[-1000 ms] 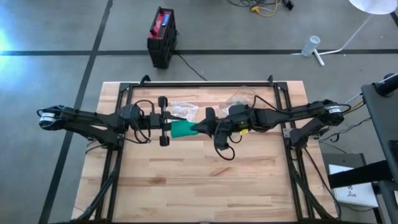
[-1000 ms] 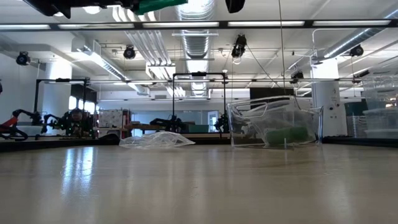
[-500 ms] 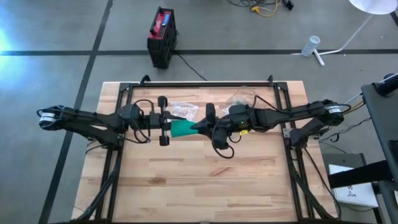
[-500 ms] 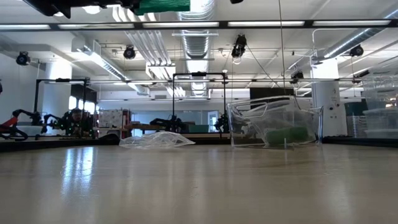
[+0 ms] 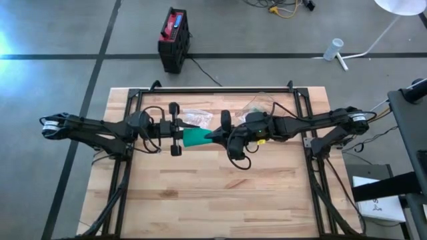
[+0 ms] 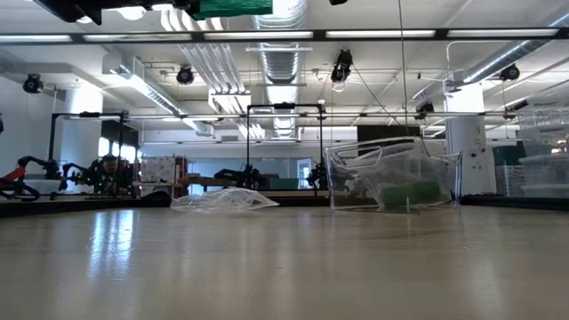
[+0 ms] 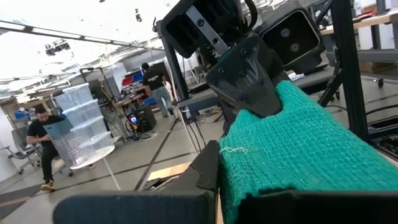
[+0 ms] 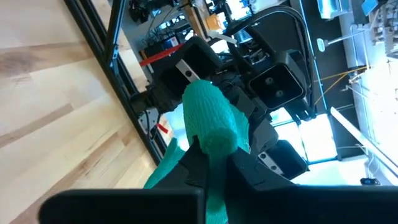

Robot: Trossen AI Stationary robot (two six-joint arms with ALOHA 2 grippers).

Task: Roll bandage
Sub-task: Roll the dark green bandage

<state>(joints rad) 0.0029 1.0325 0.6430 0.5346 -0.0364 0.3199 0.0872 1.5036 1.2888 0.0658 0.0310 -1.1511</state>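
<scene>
I held the green bandage (image 5: pixel 195 137) in the air between my two grippers, well above the wooden table (image 5: pixel 220 193), near its middle. My left gripper (image 5: pixel 177 134) was clamped tight on the wide, flat end of the cloth, and it had not moved in the last second. My right gripper (image 5: pixel 219 133) was pinched shut on the narrow end, where the cloth is already wound into a small tight roll (image 8: pixel 214 118). Within that second my right fingers had loosened a little and then closed again, and my right wrist had turned slightly around the roll. I judge that to be a regrip: let go briefly, turn, take hold again, so that the next twist winds more cloth onto the roll. The flat stretch left between my grippers looked short, so I think the rolling was well along but not finished. On the table behind, a clear plastic container (image 6: pixel 393 185) and a crumpled clear wrapper (image 6: pixel 222 201) lay untouched.
</scene>
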